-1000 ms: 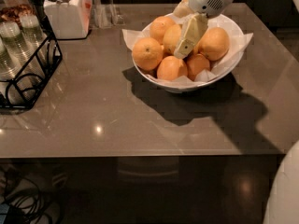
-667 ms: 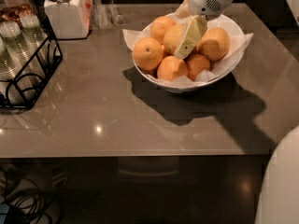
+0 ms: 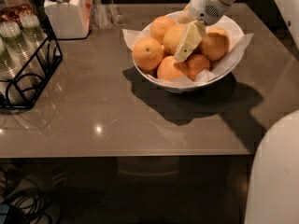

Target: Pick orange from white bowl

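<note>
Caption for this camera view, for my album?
Robot claw in the white bowl, against the large pale orange.

Large pale yellow-orange orange [image 3: 173,37], atop pile in white bowl [image 3: 168,84]; jaws at its right side

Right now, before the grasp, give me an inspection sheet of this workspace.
Surface: glossy brown table, carrying all items below.
Job's things: pale orange mid-pile in the white bowl, which is lined with paper; deeper-orange fruits around it.
Clutter: white lidded jar back left; black wire rack holding glasses at left edge.
Grippers: gripper down in the bowl, over the orange.
Cables: dark cables on floor, lower left.
Surroundings: white robot body at right.
</note>
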